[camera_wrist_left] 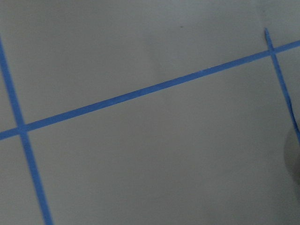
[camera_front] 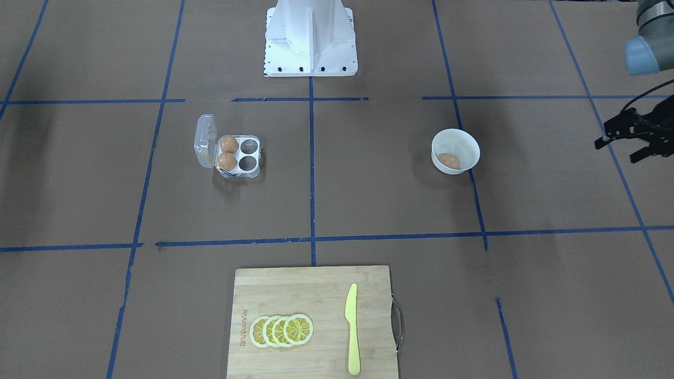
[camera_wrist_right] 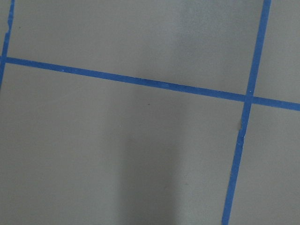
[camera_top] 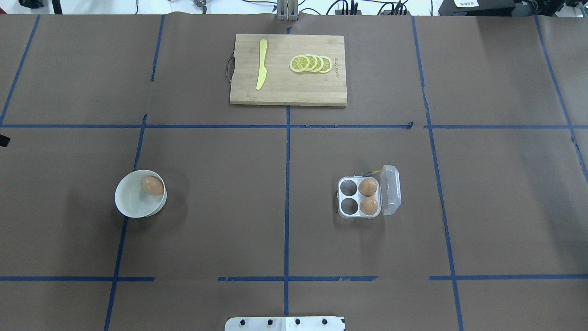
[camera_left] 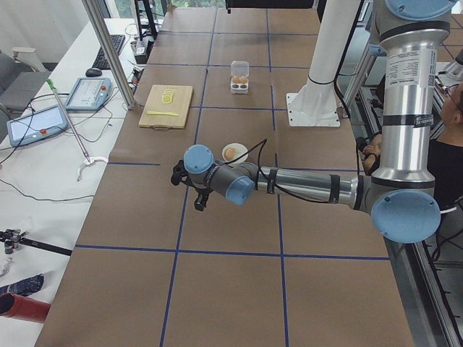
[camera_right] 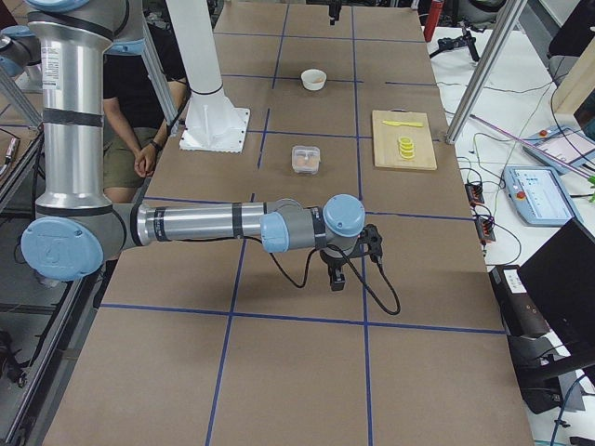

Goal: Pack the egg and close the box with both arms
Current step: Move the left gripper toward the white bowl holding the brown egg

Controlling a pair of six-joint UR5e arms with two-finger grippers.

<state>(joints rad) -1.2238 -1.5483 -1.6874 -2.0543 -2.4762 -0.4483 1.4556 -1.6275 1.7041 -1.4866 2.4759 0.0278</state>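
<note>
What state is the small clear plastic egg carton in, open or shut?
Open: the carton has its hinged clear lid folded back; two brown eggs and two empty cells lie uncovered.

This is a robotics lab, whatever the food props suggest. The long table [camera_top: 206, 230] is papered in brown and ruled into squares with blue tape [camera_top: 287, 184]. A white pedestal [camera_front: 310, 42] is bolted at its edge. The left arm [camera_left: 405, 108] and the right arm [camera_right: 70, 139], silver tubes with pale-blue joint caps, reach over the paper. On the white side bench [camera_left: 43, 166] lie touch-screen controllers [camera_left: 36, 123] and a keyboard [camera_left: 116, 45], and an aluminium post [camera_left: 108, 50] rises there. A person [camera_right: 125, 93] sits behind the arms.
</note>
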